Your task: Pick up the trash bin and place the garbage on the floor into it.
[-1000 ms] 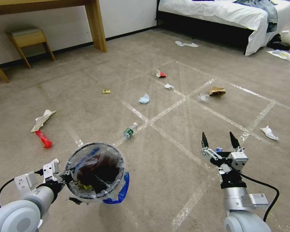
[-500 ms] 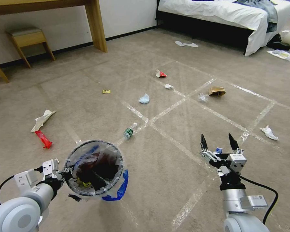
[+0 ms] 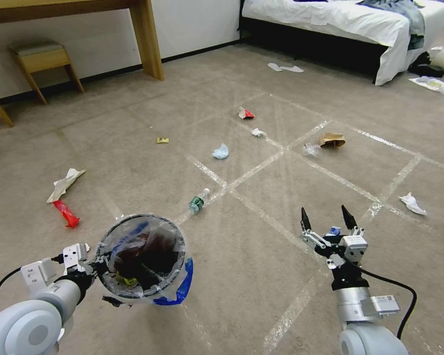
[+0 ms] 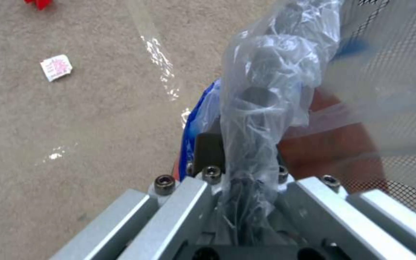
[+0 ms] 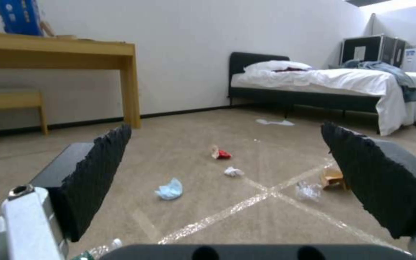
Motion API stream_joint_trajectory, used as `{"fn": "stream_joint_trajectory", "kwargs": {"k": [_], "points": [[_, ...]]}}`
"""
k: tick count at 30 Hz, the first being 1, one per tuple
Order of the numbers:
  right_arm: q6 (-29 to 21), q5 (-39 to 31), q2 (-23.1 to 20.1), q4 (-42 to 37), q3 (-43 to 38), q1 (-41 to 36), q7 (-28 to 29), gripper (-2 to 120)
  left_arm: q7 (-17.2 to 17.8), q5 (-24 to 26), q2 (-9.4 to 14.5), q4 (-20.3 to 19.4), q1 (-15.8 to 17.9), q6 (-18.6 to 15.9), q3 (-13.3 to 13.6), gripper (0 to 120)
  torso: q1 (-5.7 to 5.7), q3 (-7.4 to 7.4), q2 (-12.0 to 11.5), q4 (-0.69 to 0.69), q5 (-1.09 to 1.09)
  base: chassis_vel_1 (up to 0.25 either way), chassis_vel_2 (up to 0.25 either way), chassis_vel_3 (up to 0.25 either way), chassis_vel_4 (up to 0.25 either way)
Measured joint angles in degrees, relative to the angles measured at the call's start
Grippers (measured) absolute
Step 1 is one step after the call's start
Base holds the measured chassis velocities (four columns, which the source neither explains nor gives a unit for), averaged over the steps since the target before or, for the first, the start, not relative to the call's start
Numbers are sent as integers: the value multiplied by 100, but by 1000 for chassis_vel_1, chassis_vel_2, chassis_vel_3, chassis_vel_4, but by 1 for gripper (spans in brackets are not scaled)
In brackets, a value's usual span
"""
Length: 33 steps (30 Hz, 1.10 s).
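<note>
**Bin aloft on the left, right fingers spread wide**

Left gripper [image 3: 94, 270] clamped on the rim of the trash bin [image 3: 141, 259], crinkled clear liner pinched in with it. Seen from the left wrist, plastic bunched right between the fingers [image 4: 208, 151], red body and blue patch just beyond them, black mesh wall alongside. Bin held off the carpet [image 3: 261, 256], mouth facing up toward the head camera and tipped a little that way, long axis near vertical, blue plastic hanging off the side away from the gripper. Dark litter already inside.

Right gripper [image 3: 328, 222] up over the carpet, fingers [image 3: 305, 220] well apart, nothing between them, tips pointing away from the robot toward the bed [image 3: 340, 19]. Through the gap from the right wrist: blue mask [image 5: 170, 189], white tissue [image 5: 233, 172], red-white carton [image 5: 221, 154], clear crumpled wrapper [image 5: 308, 190] and brown paper bag [image 5: 333, 178] just off the right fingertip.

Clear bottle with green label [image 3: 198, 200] lying flat on the carpet between the bin and the right fingers' line, cap end pointing away from the robot and slightly right, on a tape strip. Another tissue [image 3: 412, 203] well beyond the right finger's outer side. Red wrapper [image 3: 66, 213] and crumpled paper [image 3: 64, 183] well out past the left gripper.
</note>
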<state>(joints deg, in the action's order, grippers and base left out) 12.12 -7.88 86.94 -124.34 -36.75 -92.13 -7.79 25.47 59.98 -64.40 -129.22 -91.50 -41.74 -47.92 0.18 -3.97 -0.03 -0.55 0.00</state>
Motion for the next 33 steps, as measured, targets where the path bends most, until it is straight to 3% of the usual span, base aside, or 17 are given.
{"fn": "stream_joint_trajectory", "kwargs": {"k": [33], "points": [[-26, -103, -117, 75, -7, 131, 65, 100, 16, -59, 5, 234, 90, 18, -39, 1, 0, -1, 0, 0, 0, -75, 78, 79, -78]]}}
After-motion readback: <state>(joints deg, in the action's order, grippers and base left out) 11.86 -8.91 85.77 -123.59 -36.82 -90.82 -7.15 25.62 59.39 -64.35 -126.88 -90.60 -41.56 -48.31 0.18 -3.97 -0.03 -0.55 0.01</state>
